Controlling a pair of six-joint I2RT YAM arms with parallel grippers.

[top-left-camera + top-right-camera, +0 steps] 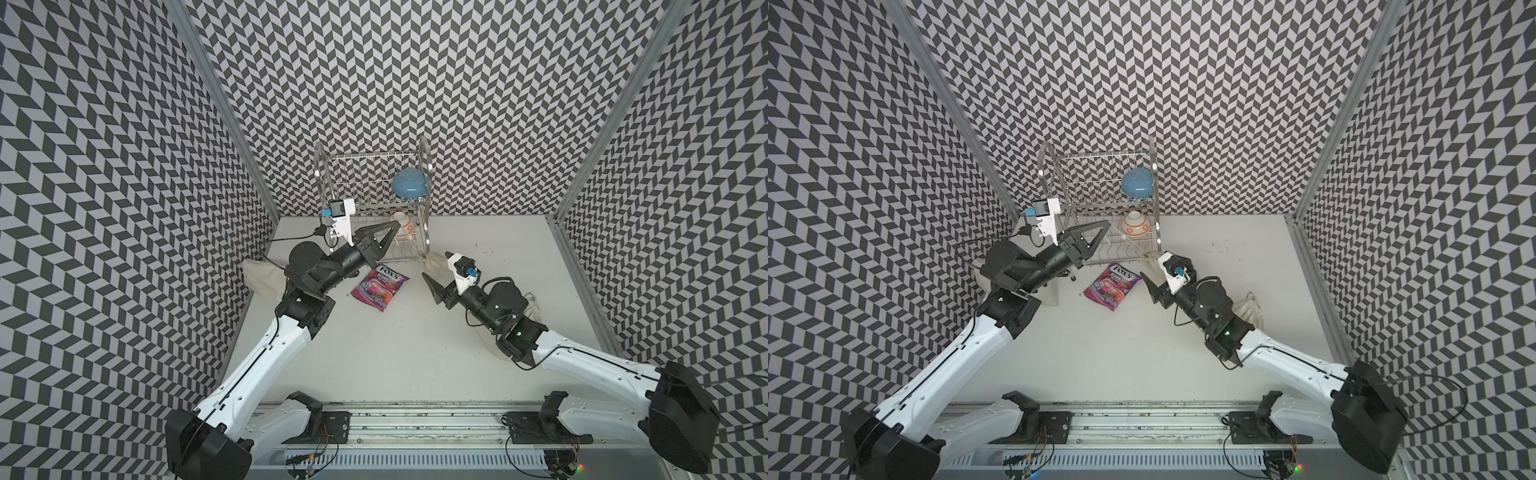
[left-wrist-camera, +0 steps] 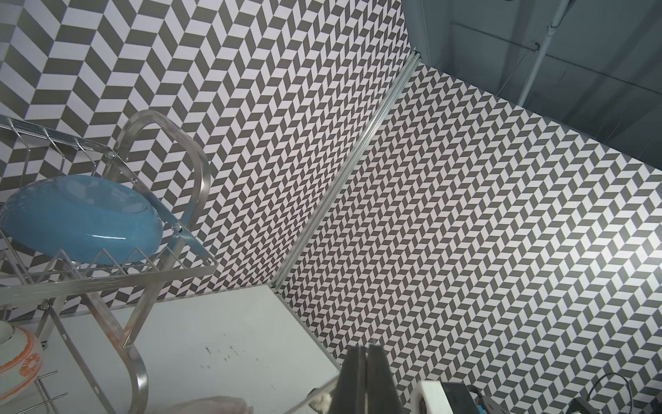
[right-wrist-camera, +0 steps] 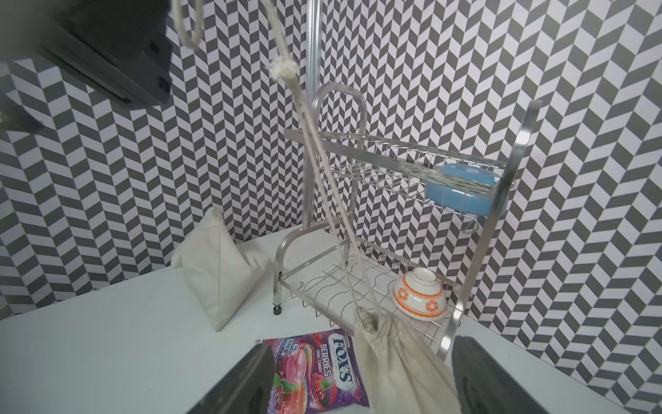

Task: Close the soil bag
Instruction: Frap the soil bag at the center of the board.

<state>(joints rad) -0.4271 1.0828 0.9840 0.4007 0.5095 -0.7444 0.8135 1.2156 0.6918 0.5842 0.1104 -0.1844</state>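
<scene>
Left gripper [image 1: 394, 224] clamps the drawstring [image 3: 322, 161] taut, apparently cinching the soil bag [image 3: 394, 365] shut; right gripper [image 3: 361, 355] stands released, straddling it.

From where I stand, the soil bag [image 3: 394, 365] is coarse, matt off-white cloth, and its drawstring cord [image 3: 283, 70] is rough twisted fibre, fraying at the knot. The dish rack [image 3: 521, 143] is brushed metal and holds a glossy blue bowl [image 3: 462, 197] and a glazed orange-patterned bowl [image 3: 419, 297]. The candy packet [image 3: 322, 369] is shiny, crinkled plastic on a smooth, matt white surface [image 3: 107, 340].
</scene>
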